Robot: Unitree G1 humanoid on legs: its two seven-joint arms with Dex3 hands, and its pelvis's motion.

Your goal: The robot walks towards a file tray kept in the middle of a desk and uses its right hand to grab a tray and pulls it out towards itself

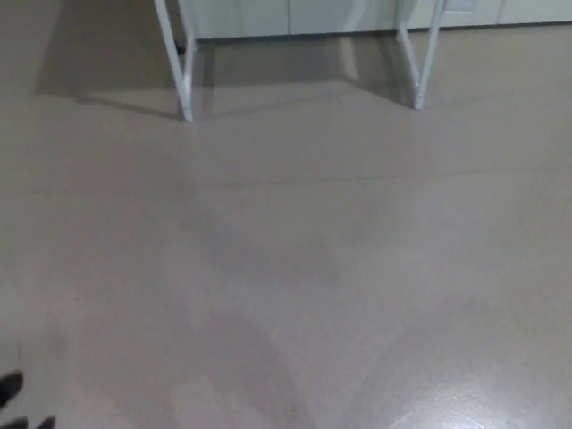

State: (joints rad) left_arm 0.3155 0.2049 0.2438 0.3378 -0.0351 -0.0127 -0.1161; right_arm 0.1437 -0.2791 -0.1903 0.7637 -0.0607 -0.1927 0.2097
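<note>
Desk legs only: two white legs, left leg and right leg, come down from the top edge of the head view and stand on the floor; both slant slightly, and a thinner white bar runs close beside each of them. Desk top is cut off above the frame, so the file tray is out of sight, and its place, contents, heading and long axis can't be read. No containers visible. Behind the legs a pale wall or cabinet base runs along the top edge, meeting the floor in a dark line. Floor is plain beige, glossy, with soft grey shadows and a bright glare patch at bottom right; open room from the bottom edge up to the legs, and between the two legs. Left hand: only black tips poke in at the bottom left corner, can't tell whether spread or pressed together. Right hand out of frame
</note>
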